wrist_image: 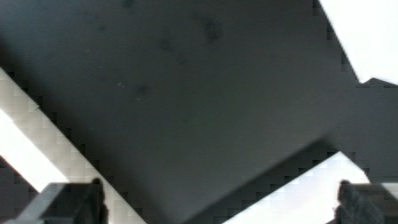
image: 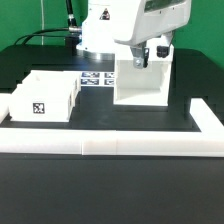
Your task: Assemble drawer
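The large white housing point(image: 141, 84) stands upright right of the table's middle. The smaller white box trays point(image: 46, 97) sit close together at the exterior view's left, with a square tag on the front face. My gripper point(image: 143, 56) hangs at the housing's upper edge. In the wrist view the gripper point(wrist_image: 217, 206) is open, with its dark fingertips point(wrist_image: 71, 204) wide apart and nothing between them. Under them is a dark surface with white edges point(wrist_image: 302, 182) crossing it. I cannot tell which part those edges belong to.
The marker board point(image: 97, 79) lies flat behind the trays, next to the housing. A long low white rail point(image: 110, 146) edges the black table at the front and right. The robot's white base point(image: 100, 30) stands at the back.
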`<state>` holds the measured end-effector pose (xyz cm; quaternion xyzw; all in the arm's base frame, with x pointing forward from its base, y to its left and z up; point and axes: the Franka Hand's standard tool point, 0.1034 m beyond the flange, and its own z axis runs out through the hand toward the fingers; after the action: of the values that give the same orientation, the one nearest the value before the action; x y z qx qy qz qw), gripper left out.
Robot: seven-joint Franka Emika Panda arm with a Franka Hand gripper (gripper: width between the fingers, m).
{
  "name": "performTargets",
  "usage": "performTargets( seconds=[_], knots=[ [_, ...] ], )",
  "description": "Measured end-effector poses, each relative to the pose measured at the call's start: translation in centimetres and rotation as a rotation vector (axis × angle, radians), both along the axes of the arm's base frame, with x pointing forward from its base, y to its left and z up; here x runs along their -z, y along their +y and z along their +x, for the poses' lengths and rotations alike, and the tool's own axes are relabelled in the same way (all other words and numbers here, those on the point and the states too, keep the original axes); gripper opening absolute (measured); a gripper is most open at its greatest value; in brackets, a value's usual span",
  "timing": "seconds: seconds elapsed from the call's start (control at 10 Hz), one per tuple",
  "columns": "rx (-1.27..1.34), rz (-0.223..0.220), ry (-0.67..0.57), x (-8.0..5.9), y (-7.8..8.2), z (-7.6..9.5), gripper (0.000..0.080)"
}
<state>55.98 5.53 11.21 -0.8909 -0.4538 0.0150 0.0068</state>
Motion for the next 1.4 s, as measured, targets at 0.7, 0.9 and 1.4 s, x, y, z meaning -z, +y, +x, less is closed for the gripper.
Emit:
performTargets(
  seconds=[0.7, 0.9, 1.4],
  knots=[
    [0.293, -0.017, -0.029, -1.9, 1.3, -5.6, 0.0649],
    [0.296, -0.017, -0.025, -1.6, 1.2, -5.6, 0.0649],
    [0.904, -0.038, -0.024, -2.2, 2.4, -8.8, 0.0649]
  ],
)
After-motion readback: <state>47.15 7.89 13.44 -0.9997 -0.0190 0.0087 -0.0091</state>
